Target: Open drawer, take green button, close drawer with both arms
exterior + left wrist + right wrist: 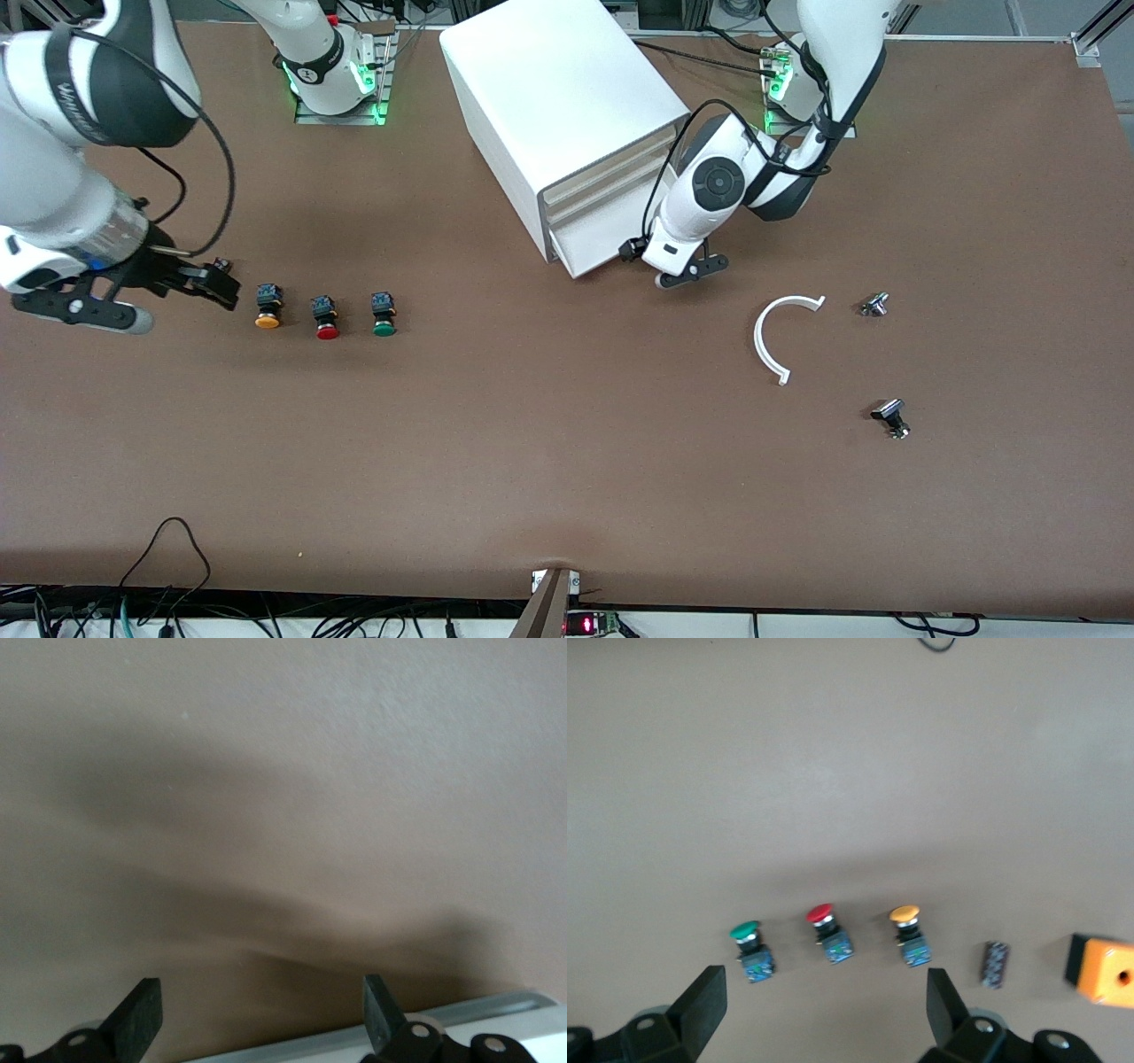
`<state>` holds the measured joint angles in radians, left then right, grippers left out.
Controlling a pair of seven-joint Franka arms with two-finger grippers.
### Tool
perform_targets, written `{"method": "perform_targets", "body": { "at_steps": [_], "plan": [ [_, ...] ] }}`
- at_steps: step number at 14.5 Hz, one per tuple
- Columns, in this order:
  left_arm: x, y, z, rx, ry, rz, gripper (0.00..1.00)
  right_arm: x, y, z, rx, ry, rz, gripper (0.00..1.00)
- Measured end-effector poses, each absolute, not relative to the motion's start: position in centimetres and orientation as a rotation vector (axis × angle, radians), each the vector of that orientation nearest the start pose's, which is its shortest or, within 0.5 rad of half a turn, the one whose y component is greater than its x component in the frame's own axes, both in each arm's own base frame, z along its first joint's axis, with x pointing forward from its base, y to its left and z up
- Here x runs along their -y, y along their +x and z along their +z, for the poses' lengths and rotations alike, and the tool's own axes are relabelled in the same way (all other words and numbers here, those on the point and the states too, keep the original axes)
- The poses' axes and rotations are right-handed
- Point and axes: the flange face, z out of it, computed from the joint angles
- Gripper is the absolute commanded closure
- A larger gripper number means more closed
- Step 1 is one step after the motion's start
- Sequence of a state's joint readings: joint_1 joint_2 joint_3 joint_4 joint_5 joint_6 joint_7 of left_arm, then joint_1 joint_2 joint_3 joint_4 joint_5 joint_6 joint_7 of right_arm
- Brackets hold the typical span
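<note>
The white cabinet point(567, 106) stands at the table's middle, near the arms' bases. Its bottom drawer point(611, 241) sticks out a little. My left gripper point(687, 273) is open and empty, low at the drawer's front corner. The left wrist view point(257, 1001) shows bare table between the fingers and a pale edge point(478, 1019) beside them. The green button point(384, 315) lies on the table beside the red button point(326, 318) and the yellow button point(267, 307). My right gripper point(221, 288) is open and empty beside the yellow button. The right wrist view point(824, 997) shows the green button point(749, 948).
A white curved strip point(780, 341) and two small metal parts point(874, 304) point(893, 416) lie toward the left arm's end. A small dark part point(221, 264) lies by the right gripper. An orange block point(1103, 968) shows in the right wrist view.
</note>
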<state>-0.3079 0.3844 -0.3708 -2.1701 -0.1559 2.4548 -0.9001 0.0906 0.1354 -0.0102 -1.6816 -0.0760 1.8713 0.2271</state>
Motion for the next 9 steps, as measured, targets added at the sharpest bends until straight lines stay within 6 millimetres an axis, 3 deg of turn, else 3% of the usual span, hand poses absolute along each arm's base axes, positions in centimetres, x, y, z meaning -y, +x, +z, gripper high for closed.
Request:
{"method": "perform_targets", "body": {
  "at_steps": [3,5,9],
  "plan": [
    [37.4,40.6,22.1,0.485,-3.168,0.415,0.00,-0.9,60.5,53.6,-0.135,-3.210,-0.113,0.00],
    [39.5,37.9,22.0,0.400,-3.173,0.444,0.00,-0.1,60.1,54.2,-0.061,-3.218,-0.064,0.00],
    [39.4,37.9,22.1,0.409,-3.173,0.437,0.00,0.3,59.7,54.1,-0.064,-3.222,0.007,0.00]
  ]
}}
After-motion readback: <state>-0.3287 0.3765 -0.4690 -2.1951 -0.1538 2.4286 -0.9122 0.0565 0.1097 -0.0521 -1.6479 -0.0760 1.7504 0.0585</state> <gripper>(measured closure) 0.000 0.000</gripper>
